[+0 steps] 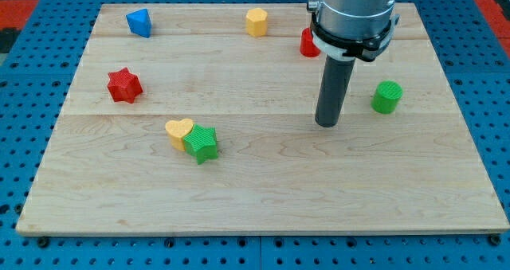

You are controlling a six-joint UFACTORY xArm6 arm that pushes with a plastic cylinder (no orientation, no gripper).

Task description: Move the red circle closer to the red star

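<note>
The red circle (307, 44) sits near the view's top, right of centre, partly hidden behind the arm. The red star (124, 85) lies at the view's left, far from it. My tip (327, 123) rests on the board below the red circle and a little to its right, apart from it. The tip touches no block.
A blue block (139, 22) lies at the top left. A yellow hexagon (256, 21) lies at the top centre. A green cylinder (386, 97) stands right of my tip. A yellow heart (178, 131) touches a green star (202, 144) at lower left. The wooden board (263, 198) ends on all sides.
</note>
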